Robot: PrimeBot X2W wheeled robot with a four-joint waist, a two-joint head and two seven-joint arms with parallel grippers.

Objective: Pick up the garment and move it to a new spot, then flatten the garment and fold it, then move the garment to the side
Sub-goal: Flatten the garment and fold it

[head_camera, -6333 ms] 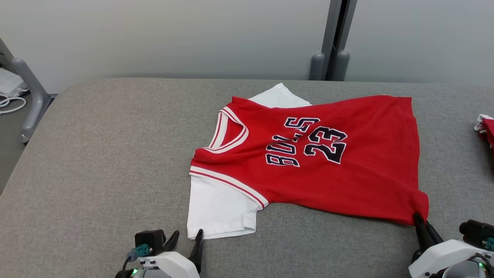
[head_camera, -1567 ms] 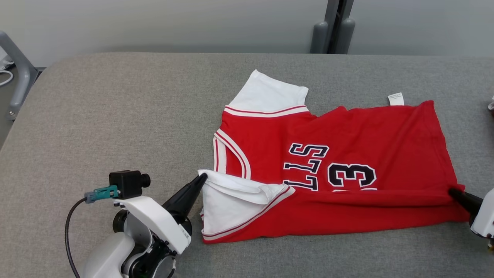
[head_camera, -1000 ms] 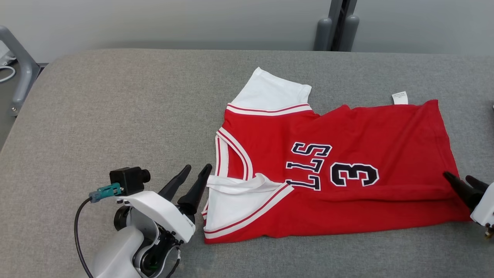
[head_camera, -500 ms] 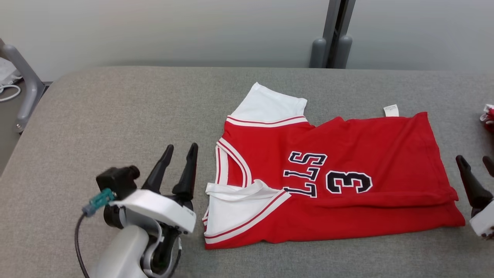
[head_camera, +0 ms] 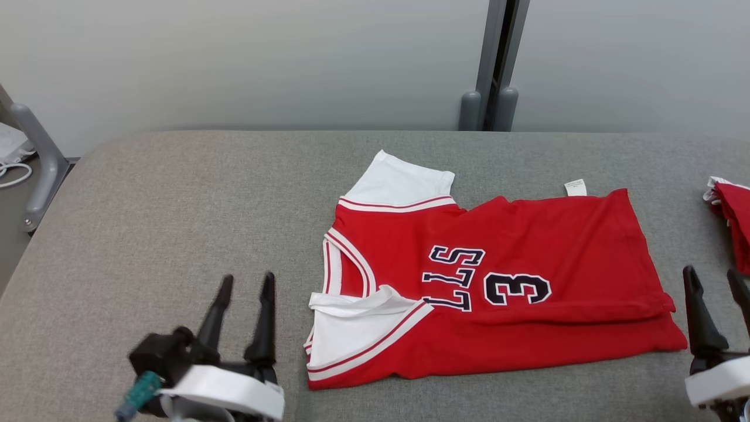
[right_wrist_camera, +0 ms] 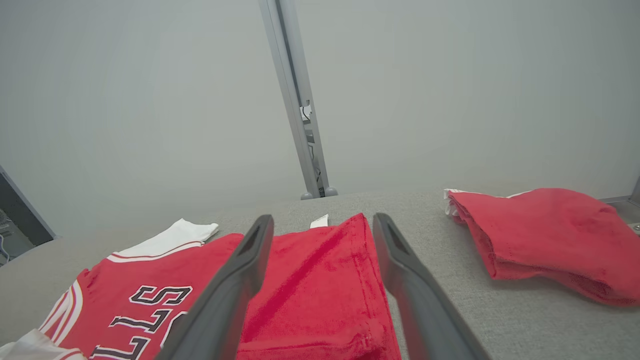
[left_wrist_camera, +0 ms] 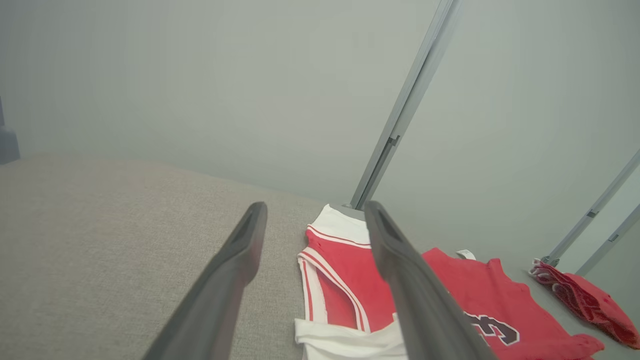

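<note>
The garment (head_camera: 515,264) is a red jersey with white sleeves and dark lettering, lying on the grey padded table (head_camera: 176,205). Its near long edge is folded over onto the body, and the near white sleeve lies doubled on top. My left gripper (head_camera: 246,280) stands open to the left of the collar end, apart from the cloth. My right gripper (head_camera: 712,275) stands open just right of the hem end, holding nothing. The jersey (left_wrist_camera: 350,280) shows beyond the left fingers (left_wrist_camera: 235,270), and the jersey (right_wrist_camera: 310,270) lies ahead of the right fingers (right_wrist_camera: 250,260).
A second red folded cloth (head_camera: 732,217) lies at the table's right edge, also seen as a red bundle (right_wrist_camera: 540,235) in the right wrist view. A grey post (head_camera: 486,88) stands behind the table, and a metal rail (head_camera: 35,158) is at the far left.
Both grippers let go of the folded-over near edge and drew back toward me, open. The camera tilted, so the whole scene sits lower in the picture.
</note>
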